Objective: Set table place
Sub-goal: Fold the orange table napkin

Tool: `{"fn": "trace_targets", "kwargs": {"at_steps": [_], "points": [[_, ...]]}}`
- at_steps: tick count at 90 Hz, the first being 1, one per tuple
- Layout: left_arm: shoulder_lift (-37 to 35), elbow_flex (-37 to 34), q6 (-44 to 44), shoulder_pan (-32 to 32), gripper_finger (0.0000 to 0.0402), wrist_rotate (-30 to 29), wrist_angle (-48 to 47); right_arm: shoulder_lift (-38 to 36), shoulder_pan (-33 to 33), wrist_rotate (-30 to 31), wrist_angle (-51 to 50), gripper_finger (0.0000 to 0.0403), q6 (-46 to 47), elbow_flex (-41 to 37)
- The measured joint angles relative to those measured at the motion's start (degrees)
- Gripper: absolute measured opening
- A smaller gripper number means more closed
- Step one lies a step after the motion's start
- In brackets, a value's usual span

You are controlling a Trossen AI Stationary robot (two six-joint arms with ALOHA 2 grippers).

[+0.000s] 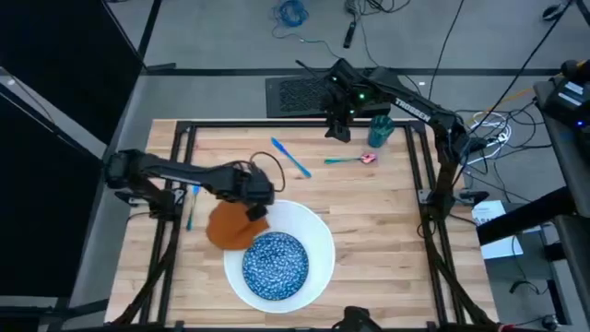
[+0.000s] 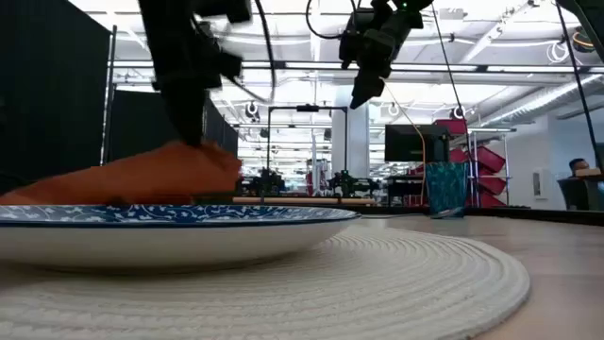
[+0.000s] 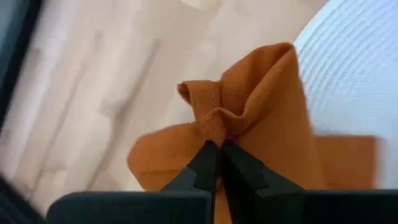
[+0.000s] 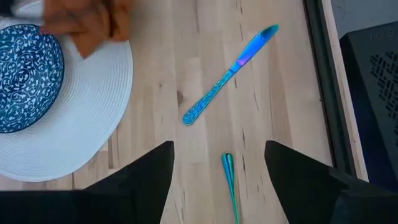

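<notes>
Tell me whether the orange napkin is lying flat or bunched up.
Bunched up. The left end effector is shut on the napkin, pinching a fold into a raised peak beside the white placemat.

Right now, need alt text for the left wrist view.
The left claw is shut on a bunched fold of the orange napkin, which drapes partly over the white placemat's edge above the wooden table.

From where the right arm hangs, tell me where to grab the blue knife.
Take the knife by its patterned handle, from straight above, fingers across its width. It lies flat and slantwise on the table, clear of the plate; the right gripper hangs open nearby.
</notes>
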Motion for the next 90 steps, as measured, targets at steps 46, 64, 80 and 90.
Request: {"fn": "trace_targets", "kwargs": {"at_steps": [46,64,80,90], "points": [[-16.6,0.1,-27.5,-17.8,0.0000,6.2,-20.0,0.0,0.0,0.0,0.2,0.0238,0.0,0.0],[-17.4,1.9,-38.8,-33.9,0.0000,2.4,-17.3,0.0,0.0,0.0,1.0,0.0238,-0.5,0.0],[-17.5,5.0,-50.6,-44.8,0.0000,0.6,-17.4,0.0,0.0,0.0,1.0,0.0238,-0.2,0.0],[-17.0,6.9,-59.3,-50.0,0.0000,1.4,-17.5,0.0,-0.1,0.0,0.5,0.0238,-0.2,0.0]]}}
